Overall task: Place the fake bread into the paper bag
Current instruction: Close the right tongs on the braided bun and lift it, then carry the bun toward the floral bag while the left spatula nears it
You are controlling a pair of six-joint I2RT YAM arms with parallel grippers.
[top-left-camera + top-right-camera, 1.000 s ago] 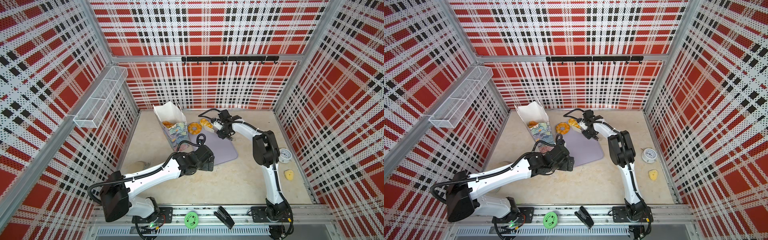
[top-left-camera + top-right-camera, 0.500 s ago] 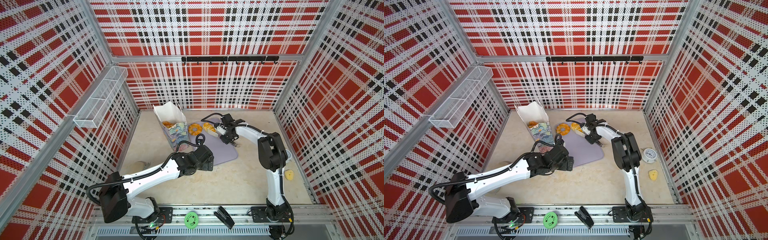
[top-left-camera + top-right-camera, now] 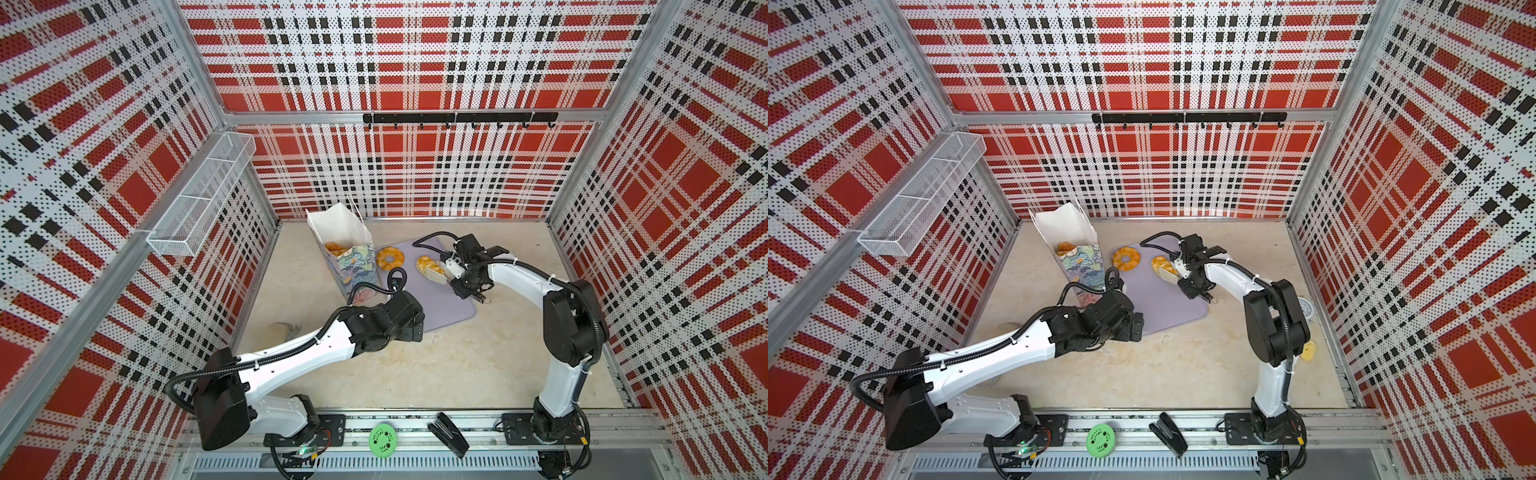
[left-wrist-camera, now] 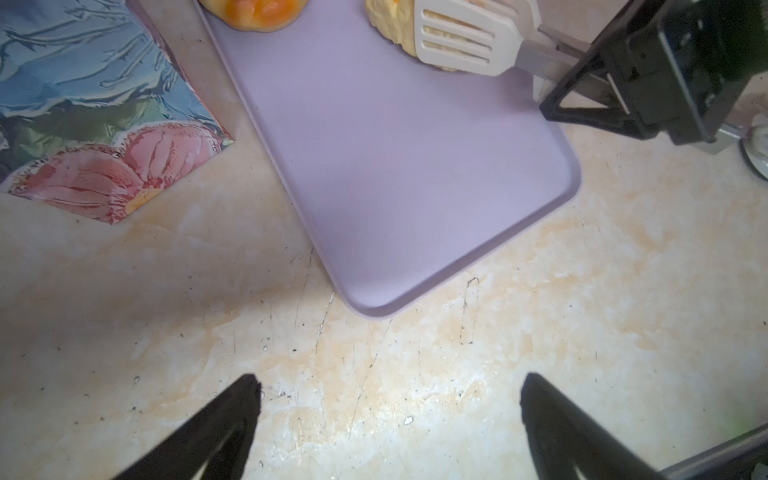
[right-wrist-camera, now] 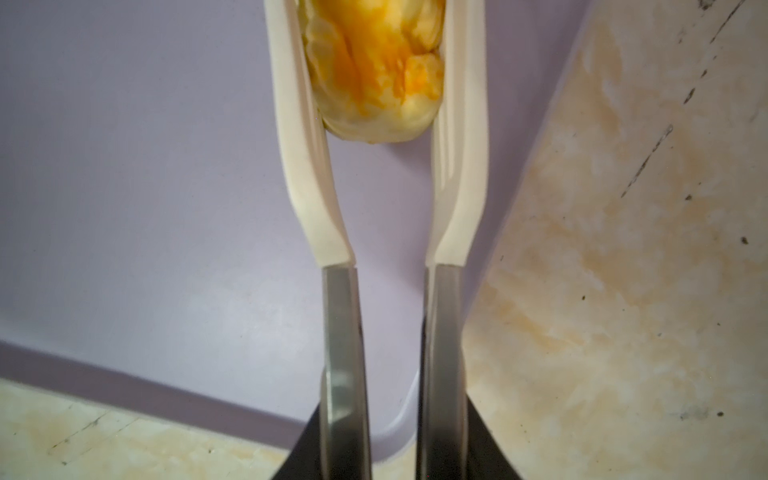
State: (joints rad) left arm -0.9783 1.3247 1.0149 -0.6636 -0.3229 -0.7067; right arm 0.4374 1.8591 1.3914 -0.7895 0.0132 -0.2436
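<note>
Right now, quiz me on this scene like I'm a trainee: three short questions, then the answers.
1. True or false: the left gripper is open and empty.
2. The right gripper grips: A tongs, B a spoon, C nothing.
3. What lies on the tray between the bag and the pastry clamped in the tongs?

Key: 1 true; 2 A; 3 the doughnut.
</note>
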